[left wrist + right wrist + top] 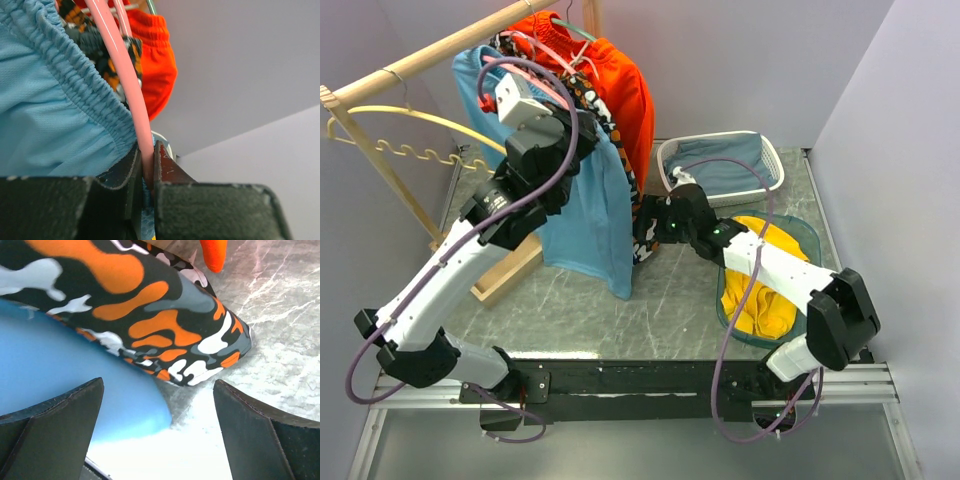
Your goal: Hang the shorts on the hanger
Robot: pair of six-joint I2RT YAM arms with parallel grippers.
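The hanger (131,90), running upward from the jaws, is pinched tight by the left gripper (148,175), and the shorts (45,115) are draped beside it, their hem hanging just inside the wide-spread right gripper (157,405).

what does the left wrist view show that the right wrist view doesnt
Only the left wrist view: the pink hanger pinched in the shut left tool, and the gathered waistband of the sky-blue shorts lying against it. Only the right wrist view: the open right tool, holding nothing, and the marbled table below. Both show the shorts, the camouflage shorts and an orange garment.
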